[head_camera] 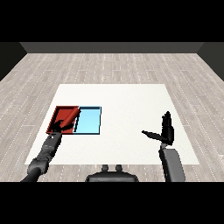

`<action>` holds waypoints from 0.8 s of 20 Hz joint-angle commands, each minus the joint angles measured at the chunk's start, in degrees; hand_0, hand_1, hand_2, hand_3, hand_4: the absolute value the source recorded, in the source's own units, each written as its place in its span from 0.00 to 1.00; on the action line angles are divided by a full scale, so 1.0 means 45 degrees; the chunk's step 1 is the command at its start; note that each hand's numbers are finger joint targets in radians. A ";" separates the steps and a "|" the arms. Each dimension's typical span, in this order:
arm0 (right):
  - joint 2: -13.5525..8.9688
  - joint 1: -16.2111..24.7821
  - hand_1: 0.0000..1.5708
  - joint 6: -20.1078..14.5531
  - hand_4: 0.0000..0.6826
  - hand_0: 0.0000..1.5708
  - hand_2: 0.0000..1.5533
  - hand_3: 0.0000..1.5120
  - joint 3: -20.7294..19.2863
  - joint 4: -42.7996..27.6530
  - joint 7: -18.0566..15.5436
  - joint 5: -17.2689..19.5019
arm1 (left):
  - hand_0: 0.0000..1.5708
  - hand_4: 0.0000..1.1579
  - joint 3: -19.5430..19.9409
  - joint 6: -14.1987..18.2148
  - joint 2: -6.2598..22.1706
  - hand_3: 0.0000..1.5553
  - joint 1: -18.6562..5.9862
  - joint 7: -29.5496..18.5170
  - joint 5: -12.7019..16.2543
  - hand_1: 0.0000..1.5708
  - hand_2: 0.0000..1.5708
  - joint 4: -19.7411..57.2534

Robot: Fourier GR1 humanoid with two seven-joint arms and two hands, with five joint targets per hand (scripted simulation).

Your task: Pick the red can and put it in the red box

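Head view: red can (71, 117) tilted over red tray (64, 115), held in left hand (59, 127), fingers curled round it; light blue tray (89, 120) touching red tray's right side; right hand (165, 130) well apart above white counter (122, 100), fingers straight, thumb spread sideways.

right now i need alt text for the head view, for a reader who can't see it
The robot's left hand reaches into the red tray, holding a red can tilted over it. A light blue tray lies against the red tray's right side on the white table. The right hand is raised, open and empty at the right.
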 commanded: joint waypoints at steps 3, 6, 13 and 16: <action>0.0161 -0.0250 0.00 -0.0080 0.00 0.00 0.00 0.00 0.0122 0.0351 -0.0146 0.0241 | 0.52 0.62 -0.0491 -0.0612 0.0502 0.00 -0.1041 0.0803 -0.0852 0.52 0.49 0.1920; -0.0008 -0.0555 0.00 -0.0041 0.00 0.00 0.00 0.00 -0.0113 -0.0002 0.0218 0.0036 | 0.00 0.00 0.0139 -0.0886 0.0641 0.00 -0.1172 0.1189 -0.0288 0.00 0.00 0.2232; 0.0233 0.0870 0.00 0.0431 0.00 0.00 0.00 0.00 0.0238 -0.1070 -0.0566 -0.0030 | 0.00 0.00 0.2034 -0.2180 0.1518 0.00 -0.0364 -0.2437 0.1552 0.00 0.00 0.0623; -0.0228 0.0118 0.00 0.0593 0.00 0.00 0.00 0.00 0.0075 -0.1611 -0.0033 -0.0166 | 0.00 0.00 0.3214 -0.2692 0.0619 0.00 0.0153 -0.5769 0.2917 0.00 0.00 -0.1279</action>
